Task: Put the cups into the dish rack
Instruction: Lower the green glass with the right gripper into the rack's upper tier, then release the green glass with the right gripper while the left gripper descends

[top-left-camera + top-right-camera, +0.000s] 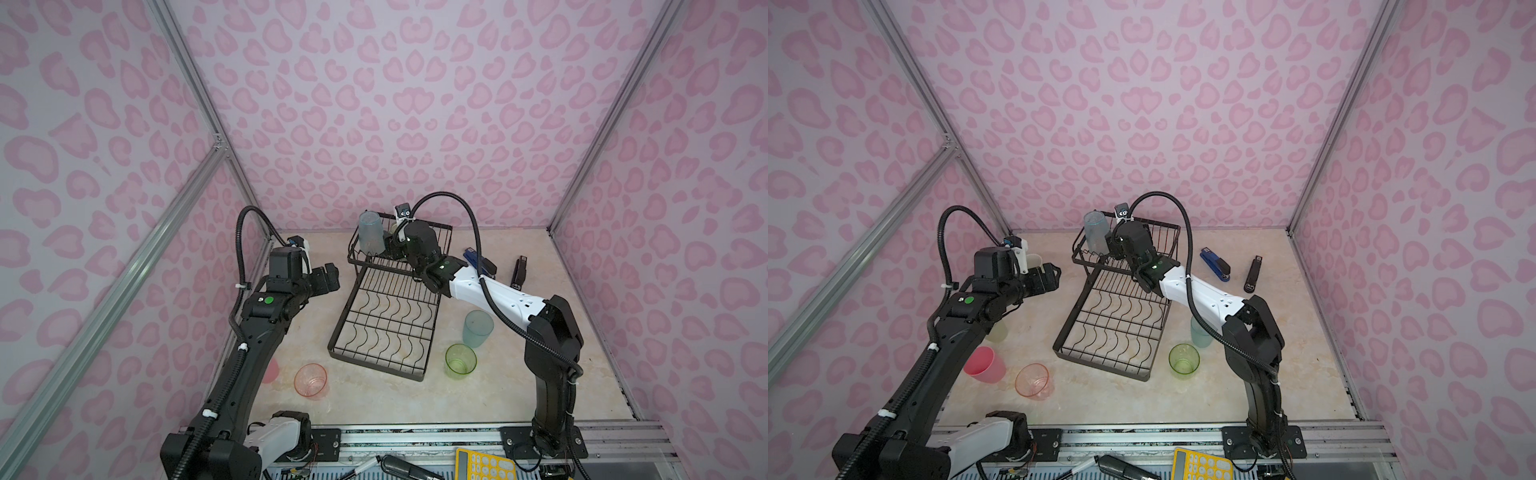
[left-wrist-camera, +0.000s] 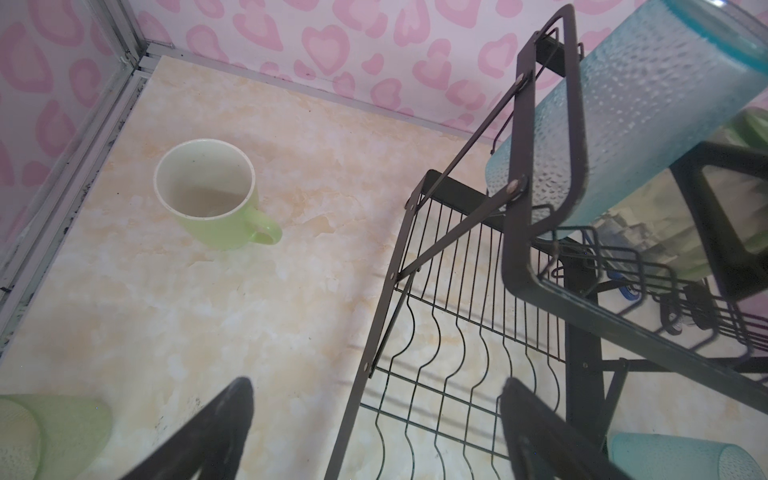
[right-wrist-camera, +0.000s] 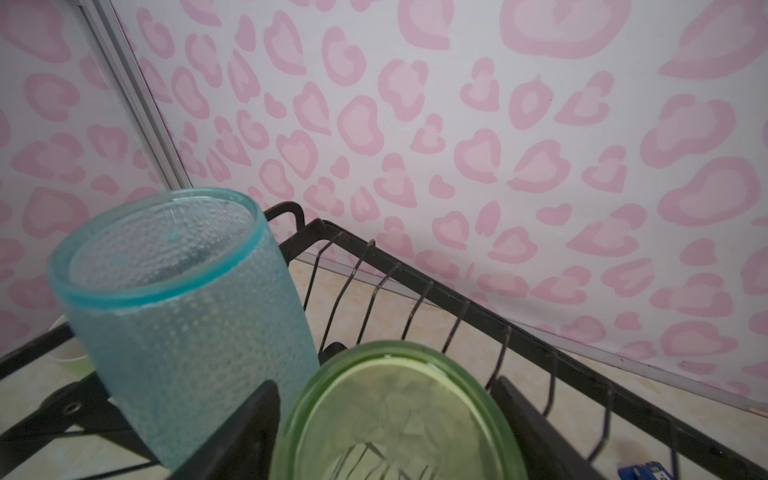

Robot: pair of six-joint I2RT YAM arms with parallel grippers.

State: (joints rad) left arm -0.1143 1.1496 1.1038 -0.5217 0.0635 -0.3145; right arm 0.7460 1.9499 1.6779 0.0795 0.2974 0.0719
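The black wire dish rack (image 1: 347,307) (image 1: 1069,316) lies mid-table with its raised basket (image 3: 457,291) at the far end. In the basket a blue cup (image 1: 371,232) (image 3: 178,311) stands upside down beside an upturned green cup (image 3: 395,415). My right gripper (image 3: 382,386) is open, its fingers flanking the green cup. Left of the rack my left gripper (image 1: 328,278) (image 2: 376,384) hovers open and empty. A pale-green mug (image 2: 208,208) stands beyond it. On the table stand a blue cup (image 1: 477,328), a green cup (image 1: 460,360), a clear pink cup (image 1: 311,380) and a solid pink cup (image 1: 984,365).
A blue stapler (image 1: 480,262) and a black stapler (image 1: 519,272) lie right of the basket. A pale green cup (image 2: 41,436) sits under the left arm. A yellow calculator (image 1: 484,465) lies past the front rail. Patterned walls close three sides.
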